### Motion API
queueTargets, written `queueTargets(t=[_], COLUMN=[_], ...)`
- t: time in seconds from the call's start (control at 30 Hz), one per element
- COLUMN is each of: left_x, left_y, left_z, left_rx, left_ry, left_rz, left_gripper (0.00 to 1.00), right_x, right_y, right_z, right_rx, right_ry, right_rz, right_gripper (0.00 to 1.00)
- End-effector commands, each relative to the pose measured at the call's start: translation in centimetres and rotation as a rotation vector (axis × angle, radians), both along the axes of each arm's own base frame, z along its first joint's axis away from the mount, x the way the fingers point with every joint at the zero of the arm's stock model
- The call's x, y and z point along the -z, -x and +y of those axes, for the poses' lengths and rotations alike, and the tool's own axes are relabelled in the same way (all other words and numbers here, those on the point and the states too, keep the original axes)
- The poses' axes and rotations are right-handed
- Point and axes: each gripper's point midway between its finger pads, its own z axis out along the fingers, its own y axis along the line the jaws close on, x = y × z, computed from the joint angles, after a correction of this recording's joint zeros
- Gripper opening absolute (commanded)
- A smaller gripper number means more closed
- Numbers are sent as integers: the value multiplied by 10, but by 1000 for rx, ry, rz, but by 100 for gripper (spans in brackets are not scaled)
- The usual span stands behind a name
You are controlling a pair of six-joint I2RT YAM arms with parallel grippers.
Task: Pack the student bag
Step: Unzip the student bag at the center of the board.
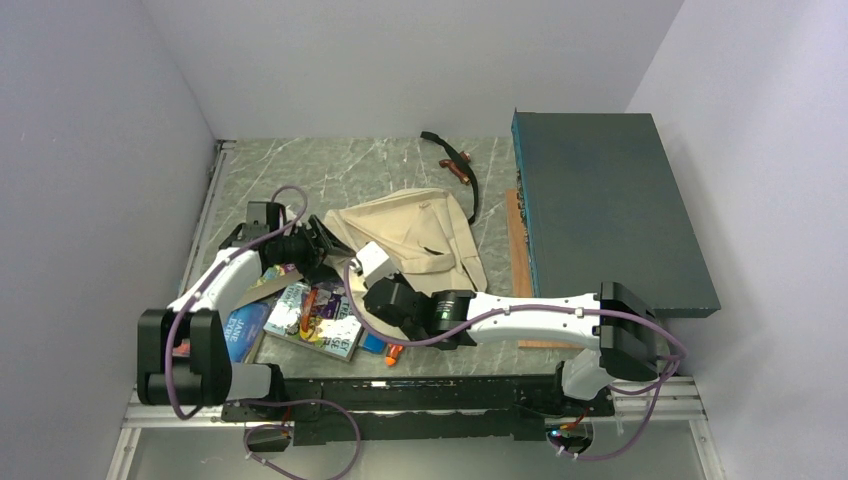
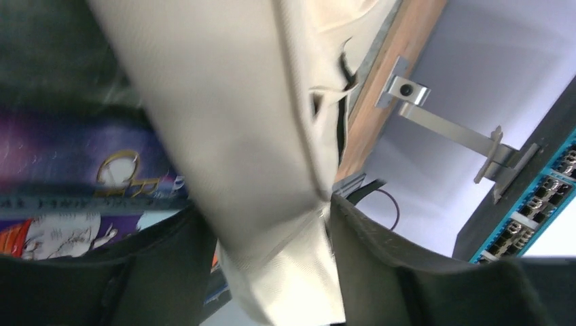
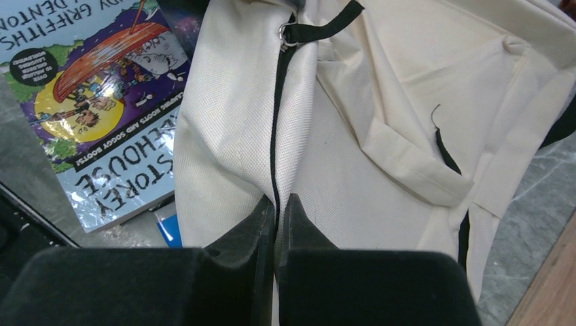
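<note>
The student bag [image 1: 420, 232], a cream canvas backpack, lies crumpled in the middle of the table, its black strap [image 1: 458, 165] trailing towards the back. My left gripper [image 1: 318, 245] is at the bag's left edge. In the left wrist view it [image 2: 272, 272] is closing on a bunched fold of the bag's cloth [image 2: 224, 136]. My right gripper [image 1: 374, 268] is at the bag's near edge. In the right wrist view it [image 3: 278, 204] is shut on the bag's cloth [image 3: 231, 129] along the black zip line [image 3: 274, 136]. The bag's near corner is lifted between the two grippers.
A colourful storey-treehouse book [image 1: 318, 315] [image 3: 102, 102] lies on other books near the left arm, with a blue book [image 1: 245, 330] beside it. An orange marker [image 1: 393, 352] lies near the front edge. A big dark teal flat box [image 1: 610, 210] fills the right side.
</note>
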Motion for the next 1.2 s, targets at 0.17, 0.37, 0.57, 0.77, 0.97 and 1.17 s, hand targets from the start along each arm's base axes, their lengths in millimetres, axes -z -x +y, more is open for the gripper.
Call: queueTargets(t=[0.17,0.37,0.57,0.77,0.97,1.17], left_x=[-74,-101,-125,-138,-148,-147], left_y=[-56,-44,-30,-15,-4,-1], left_z=[-19,-31,-36,-46,-55,-58], left_rx=[137,288,360,425,482,500], left_ry=[113,192,249,305,311,316], left_rz=[-427,-659,-807,-873,-932,-934], left_gripper=[20,3,0,0,0,0], right_x=[-26,-57,-102,-124,-132,-130], right_y=[17,19,4,-30,-54,-64], right_z=[47,43,38,20,5,-11], right_rx=[-80,-22,-18,52,158,170], right_ry=[-137,-195,-314,-370,-455,-503], right_rz=[104,153,190,209,254,280], right_gripper=[24,54,68,72,70,67])
